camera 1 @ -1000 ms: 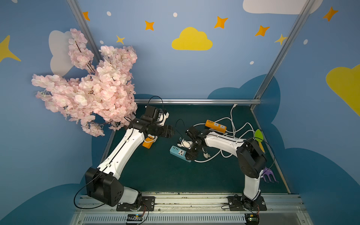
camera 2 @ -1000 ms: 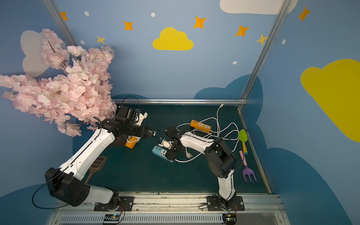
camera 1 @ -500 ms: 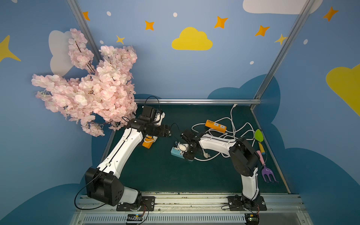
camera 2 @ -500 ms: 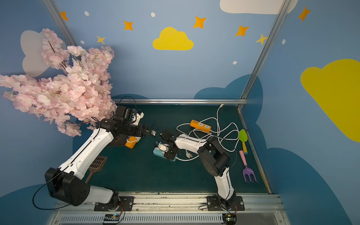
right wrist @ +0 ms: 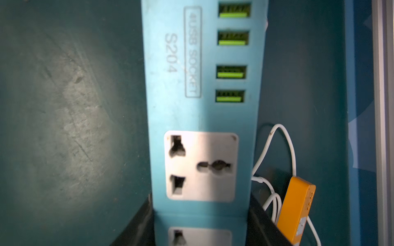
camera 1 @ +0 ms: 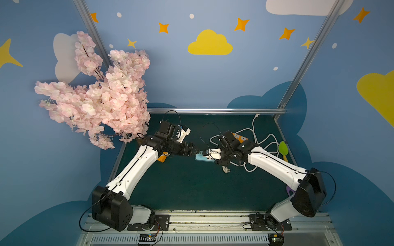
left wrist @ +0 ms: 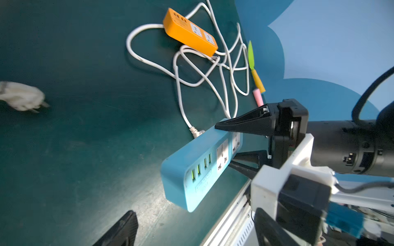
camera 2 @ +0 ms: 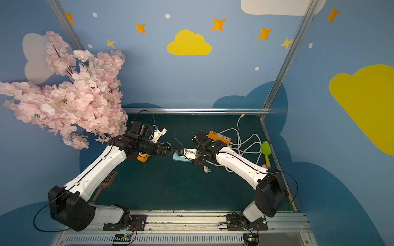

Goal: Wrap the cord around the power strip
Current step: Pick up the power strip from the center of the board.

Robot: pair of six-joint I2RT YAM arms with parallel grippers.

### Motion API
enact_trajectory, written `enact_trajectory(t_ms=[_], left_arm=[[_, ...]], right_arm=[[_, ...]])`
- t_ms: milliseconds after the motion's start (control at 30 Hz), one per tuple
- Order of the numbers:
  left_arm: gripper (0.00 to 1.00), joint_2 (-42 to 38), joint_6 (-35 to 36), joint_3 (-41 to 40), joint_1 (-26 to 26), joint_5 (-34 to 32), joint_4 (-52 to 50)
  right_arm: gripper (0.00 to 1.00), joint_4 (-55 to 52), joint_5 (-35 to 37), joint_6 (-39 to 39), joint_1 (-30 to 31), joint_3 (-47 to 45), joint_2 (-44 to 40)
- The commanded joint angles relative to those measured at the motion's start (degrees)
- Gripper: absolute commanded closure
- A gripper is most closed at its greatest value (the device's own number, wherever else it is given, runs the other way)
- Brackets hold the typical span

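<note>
The light-blue plastic power strip point(left wrist: 191, 170), at the centre of both top views, is grasped at its socket end by the right gripper point(left wrist: 223, 146), while the left gripper point(camera 1: 194, 150) is held beside its USB end with jaws parted and empty. The white cord point(left wrist: 195, 131) is seen spread in loose loops right of centre in both top views, none yet wound. Securing the strip is judged the step in hand; next, the cord must be caught near its exit and led round the body.
</note>
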Motion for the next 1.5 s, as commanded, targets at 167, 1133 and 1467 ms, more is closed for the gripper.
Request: enact_trajectory(t_ms=[167, 1133, 1467], left_arm=[[0.17, 0.84, -3.96, -4.38, -2.10, 15.67, 7.83], [0.96, 4.62, -9.14, -0.32, -2.29, 21.78, 19.52], [0.98, 2.95, -23.82, 3.70, 1.69, 10.98, 41.07]], right_arm=[[0.93, 0.95, -5.04, -9.68, 0.19, -2.60, -9.28], [0.35, 13.10, -8.20, 0.23, -8.19, 4.04, -4.32], [0.32, 23.15, 10.42, 35.98, -14.33, 3.03, -5.96]])
